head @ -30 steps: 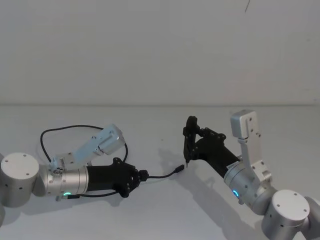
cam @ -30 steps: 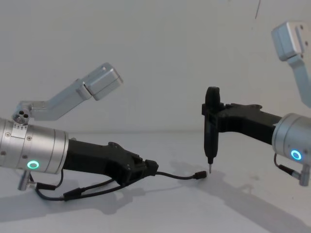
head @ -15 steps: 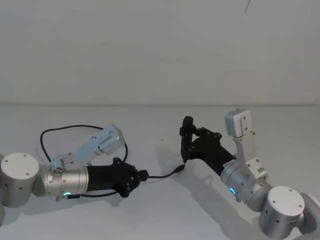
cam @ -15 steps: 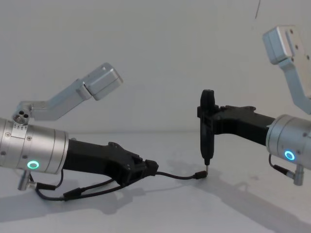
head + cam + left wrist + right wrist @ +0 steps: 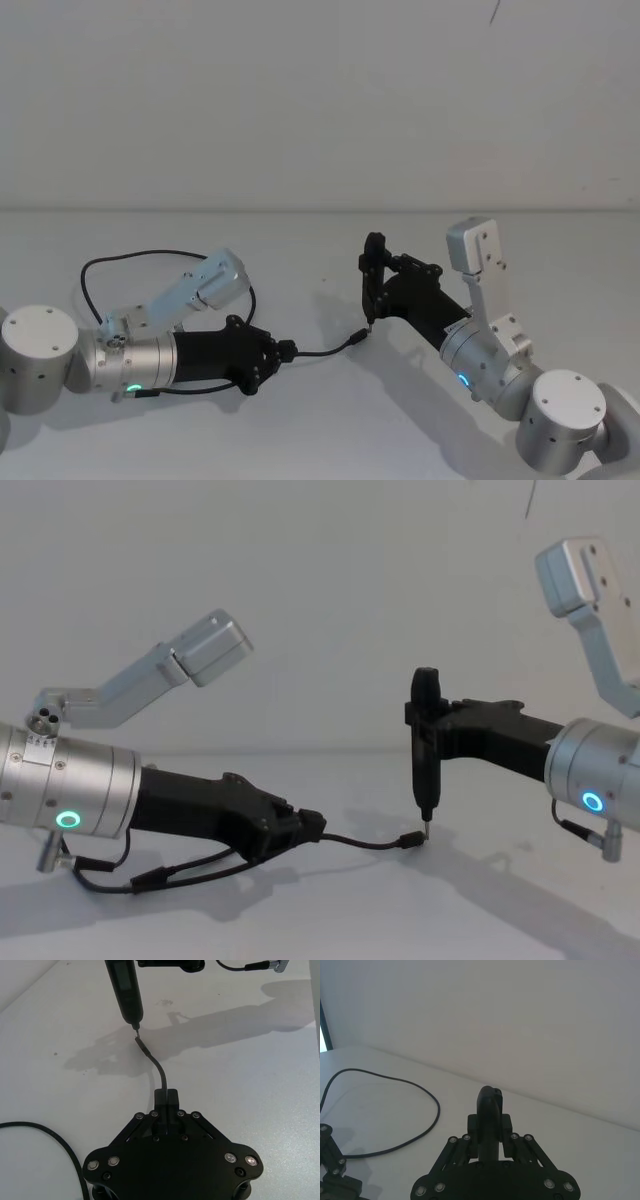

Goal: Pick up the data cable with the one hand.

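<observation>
The left end effector (image 5: 310,827) lies low on the tabletop (image 5: 320,420), clamped on the data cable (image 5: 159,1072). The right end effector (image 5: 428,742) grips an upright stick tool (image 5: 425,765), its pin tip touching the cable's plug (image 5: 408,841).

White table (image 5: 320,420), plain white wall (image 5: 300,100)

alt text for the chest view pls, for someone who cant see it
The left gripper, reaching in low from the left, is shut on the data cable, which lies on the white table. The right gripper holds a slim black tool upright, its pin tip at the cable's plug.
</observation>
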